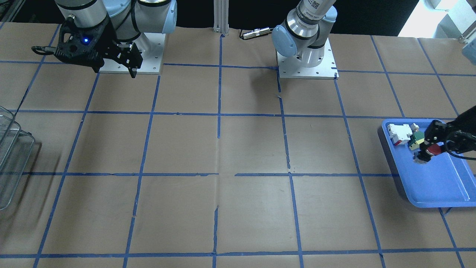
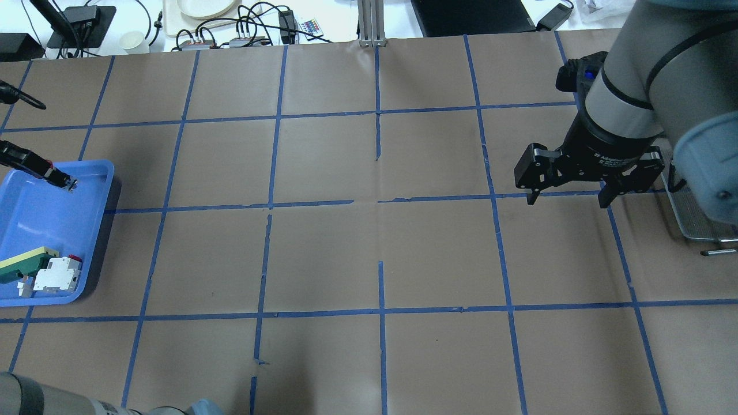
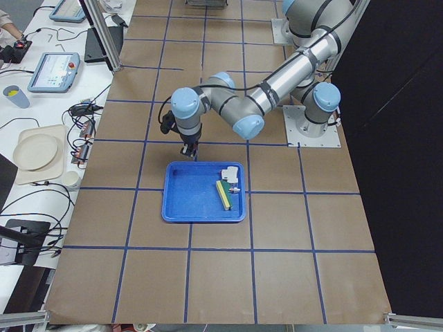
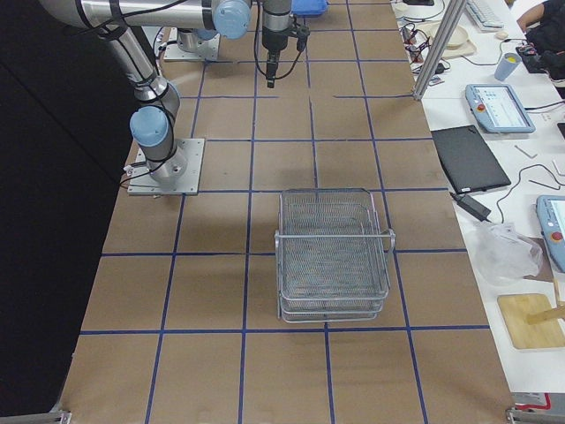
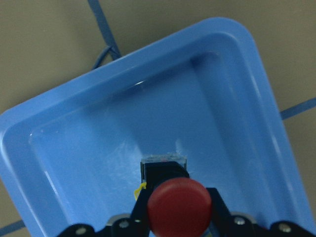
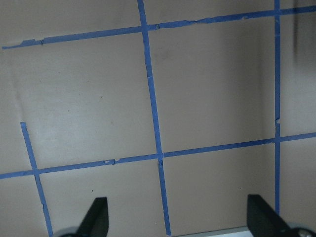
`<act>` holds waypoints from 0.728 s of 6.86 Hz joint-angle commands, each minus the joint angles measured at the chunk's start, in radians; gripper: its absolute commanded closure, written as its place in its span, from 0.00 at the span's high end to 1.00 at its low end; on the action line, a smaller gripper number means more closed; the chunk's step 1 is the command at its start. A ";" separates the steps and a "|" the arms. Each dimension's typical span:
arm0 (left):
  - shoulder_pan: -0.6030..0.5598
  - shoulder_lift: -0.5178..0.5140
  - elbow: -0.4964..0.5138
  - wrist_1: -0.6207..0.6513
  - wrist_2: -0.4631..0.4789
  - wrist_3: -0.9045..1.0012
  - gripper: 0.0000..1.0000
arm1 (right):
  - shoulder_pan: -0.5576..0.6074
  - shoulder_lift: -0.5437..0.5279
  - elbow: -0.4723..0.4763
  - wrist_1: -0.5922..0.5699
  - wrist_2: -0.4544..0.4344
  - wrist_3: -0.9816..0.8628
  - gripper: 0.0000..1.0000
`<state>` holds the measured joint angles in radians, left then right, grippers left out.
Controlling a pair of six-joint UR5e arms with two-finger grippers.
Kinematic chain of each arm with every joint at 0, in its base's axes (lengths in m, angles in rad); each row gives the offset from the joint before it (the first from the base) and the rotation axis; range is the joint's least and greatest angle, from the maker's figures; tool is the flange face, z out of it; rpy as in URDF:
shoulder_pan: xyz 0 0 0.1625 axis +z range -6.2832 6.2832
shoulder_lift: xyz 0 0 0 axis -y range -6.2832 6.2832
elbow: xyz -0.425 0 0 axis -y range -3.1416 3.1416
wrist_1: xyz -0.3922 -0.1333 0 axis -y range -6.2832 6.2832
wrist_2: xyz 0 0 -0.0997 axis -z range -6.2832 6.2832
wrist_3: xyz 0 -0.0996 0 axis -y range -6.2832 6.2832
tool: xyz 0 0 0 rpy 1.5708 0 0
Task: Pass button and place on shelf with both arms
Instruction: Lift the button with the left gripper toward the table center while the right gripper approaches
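My left gripper (image 1: 425,153) is shut on the button (image 1: 433,150) and holds it well above the floor of the blue tray (image 1: 438,186). In the left wrist view the red cap (image 5: 178,206) sits between the jaws, with the clear base (image 5: 164,160) pointing down at the tray (image 5: 74,123). In the overhead view this gripper (image 2: 60,177) is over the tray's far part. My right gripper (image 2: 567,200) is open and empty, held high over bare table near the wire shelf (image 2: 697,216). The shelf (image 4: 334,252) stands empty.
A white-and-red block (image 2: 56,274) and a green-and-yellow piece (image 2: 23,262) lie in the tray's near corner (image 2: 34,219). The table is brown paper with a blue tape grid. Cables and dishes lie beyond its far edge.
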<state>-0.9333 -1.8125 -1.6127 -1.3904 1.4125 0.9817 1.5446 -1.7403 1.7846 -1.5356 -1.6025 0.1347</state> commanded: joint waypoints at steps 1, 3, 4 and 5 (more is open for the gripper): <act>-0.151 0.175 -0.087 -0.138 -0.236 -0.197 0.13 | -0.059 0.022 -0.002 0.003 0.019 0.100 1.00; -0.253 0.222 -0.099 -0.176 -0.619 -0.462 0.13 | -0.095 0.024 -0.028 0.000 0.347 0.204 1.00; -0.298 0.220 -0.108 -0.176 -0.727 -0.513 0.11 | -0.131 0.030 -0.027 0.012 0.498 0.259 1.00; -0.324 0.220 -0.137 -0.174 -0.832 -0.570 0.11 | -0.173 0.054 -0.027 0.015 0.623 0.354 1.00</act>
<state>-1.2161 -1.5954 -1.7236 -1.5634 0.7194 0.4901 1.4181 -1.7068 1.7588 -1.5266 -1.1457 0.3906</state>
